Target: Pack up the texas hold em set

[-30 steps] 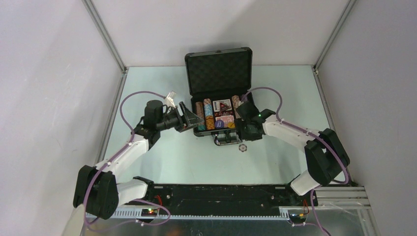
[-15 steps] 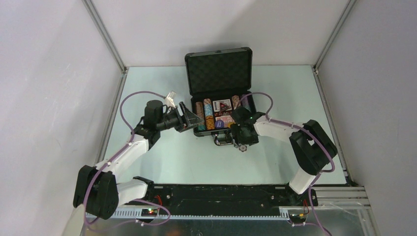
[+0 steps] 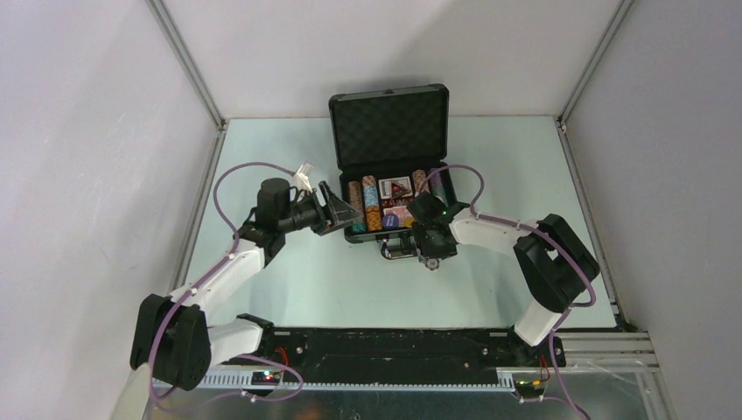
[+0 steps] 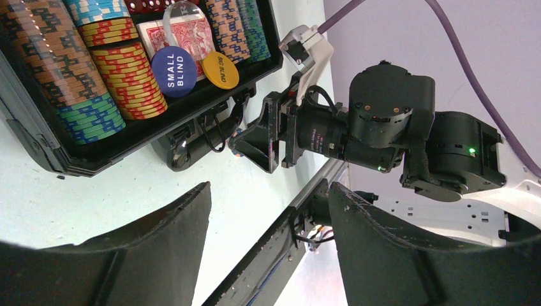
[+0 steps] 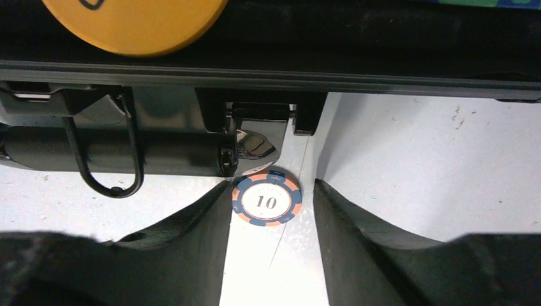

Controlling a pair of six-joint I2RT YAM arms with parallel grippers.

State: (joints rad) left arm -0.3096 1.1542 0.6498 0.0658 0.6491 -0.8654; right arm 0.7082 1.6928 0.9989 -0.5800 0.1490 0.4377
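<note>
Right pincer part open, I see it straddling the 10 chip, which lies flat on the desk just beside the briefcase front latch; briefcase open at far-middle edge, stacked chips inside. Left pincer wide, empty, off its left side

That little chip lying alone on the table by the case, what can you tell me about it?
The chip is a round, plastic-looking disc, orange and dark blue in edge stripes, with a pale centre marked 10. It lies flat, face up, on the table, just in front of the latch of the black case. The right hand straddles it, fingers open on either side.
</note>
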